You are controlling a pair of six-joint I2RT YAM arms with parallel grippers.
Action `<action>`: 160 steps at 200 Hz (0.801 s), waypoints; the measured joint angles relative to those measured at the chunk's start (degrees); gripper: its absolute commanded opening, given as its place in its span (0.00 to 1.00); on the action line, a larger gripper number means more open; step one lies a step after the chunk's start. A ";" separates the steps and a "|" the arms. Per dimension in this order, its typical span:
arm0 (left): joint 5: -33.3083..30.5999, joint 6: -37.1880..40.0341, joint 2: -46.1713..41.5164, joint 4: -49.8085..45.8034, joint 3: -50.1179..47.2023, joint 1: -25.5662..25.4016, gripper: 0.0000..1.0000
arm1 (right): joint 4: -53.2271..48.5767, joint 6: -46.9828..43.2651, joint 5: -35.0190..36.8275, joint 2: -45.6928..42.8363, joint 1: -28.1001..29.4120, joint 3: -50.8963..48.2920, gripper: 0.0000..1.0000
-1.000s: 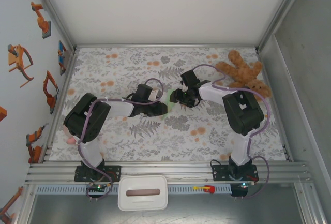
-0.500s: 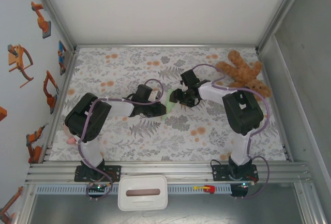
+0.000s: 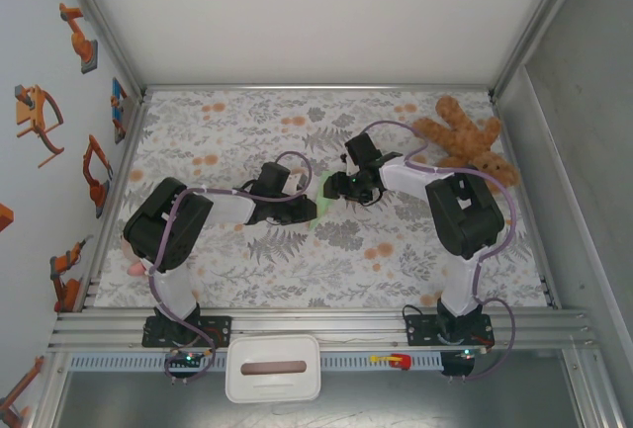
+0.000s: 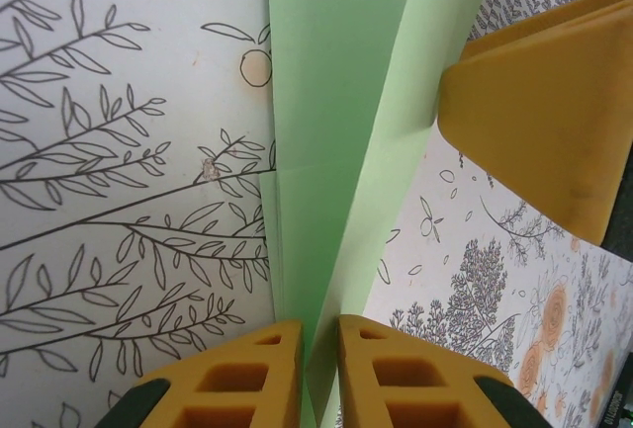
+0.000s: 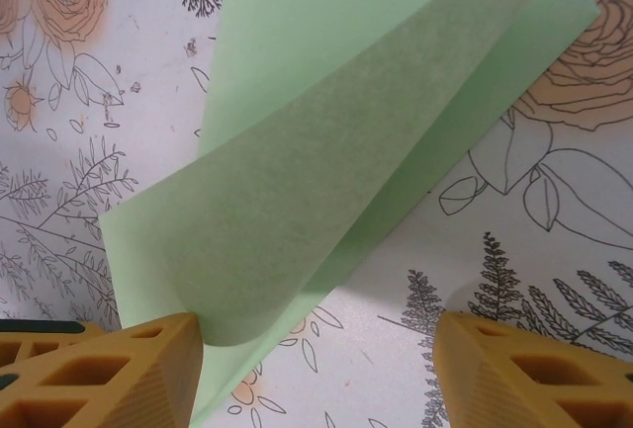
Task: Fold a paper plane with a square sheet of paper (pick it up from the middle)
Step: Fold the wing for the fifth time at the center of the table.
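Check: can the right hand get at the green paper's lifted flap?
Probably yes: the right hand is open and the curled flap of the green paper sits between its fingers, nothing blocking.

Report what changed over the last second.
The left gripper closed further and now pinches the folded edge of the green paper sheet. The right gripper shifted slightly by the paper, so a little less green shows between the two grippers from above. It stays open. The teddy bear and both arm bases did not move.
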 measured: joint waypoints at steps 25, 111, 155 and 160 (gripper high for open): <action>0.02 0.00 0.00 -0.02 0.00 0.02 0.18 | -1.77 0.24 0.17 1.05 0.02 1.62 0.62; 0.15 0.00 -0.15 0.00 0.00 0.00 0.22 | -10.21 1.29 3.82 5.03 1.27 8.50 0.63; -0.98 0.00 -1.38 -1.44 0.00 -0.50 0.28 | -12.11 1.31 6.34 6.23 2.25 10.14 0.63; -1.22 -0.02 -1.66 -1.99 0.00 -0.50 0.28 | -12.26 1.29 6.45 6.32 2.27 10.23 0.64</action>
